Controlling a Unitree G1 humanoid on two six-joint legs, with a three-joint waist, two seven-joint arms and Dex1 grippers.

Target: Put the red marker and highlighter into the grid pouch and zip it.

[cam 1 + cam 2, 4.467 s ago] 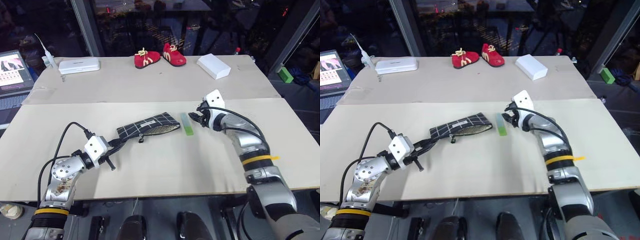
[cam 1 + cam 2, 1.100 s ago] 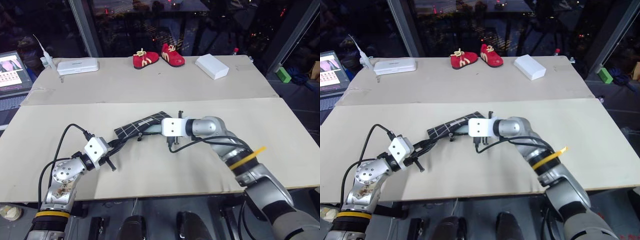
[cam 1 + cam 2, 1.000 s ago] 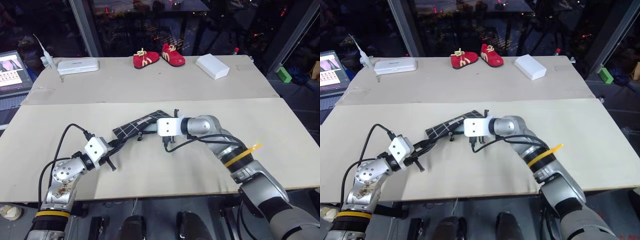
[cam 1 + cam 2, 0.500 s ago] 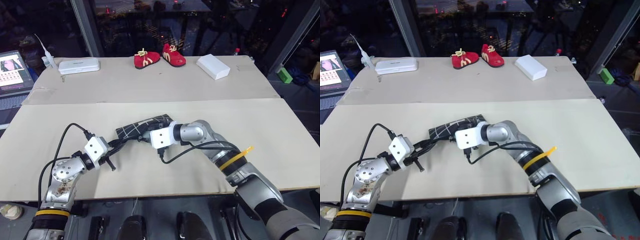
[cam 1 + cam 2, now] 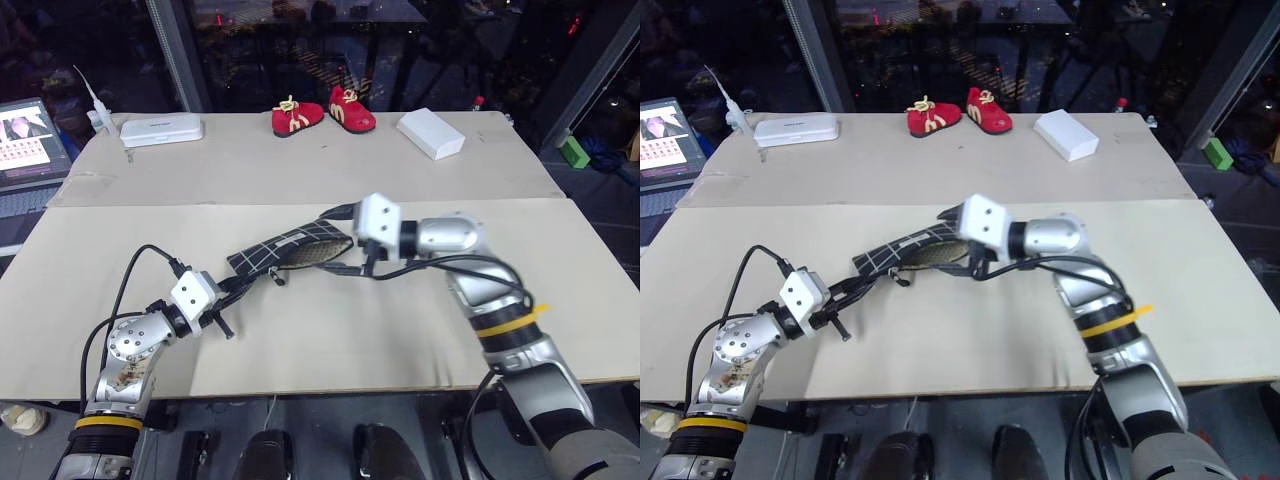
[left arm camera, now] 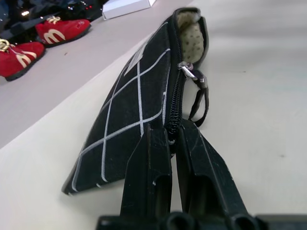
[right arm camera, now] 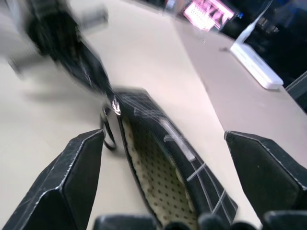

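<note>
Beige table (image 5: pixel 330 330): your pouch (image 5: pixel 290 250) lies mid-table, mouth gaping. Left claw (image 6: pixel 169 143) is pinching its closed end; right claw (image 7: pixel 163 191) hovers spread over the mouth. It looks soft and floppy, so grip the zipper cord (image 6: pixel 199 103) next.

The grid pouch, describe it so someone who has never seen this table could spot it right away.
On the near tan table board, between the two arms, lies the grid pouch, gripped at one end by the left claw. It is flat and black with thin white grid lines, its far end gaping open on a pale dotted lining.
</note>
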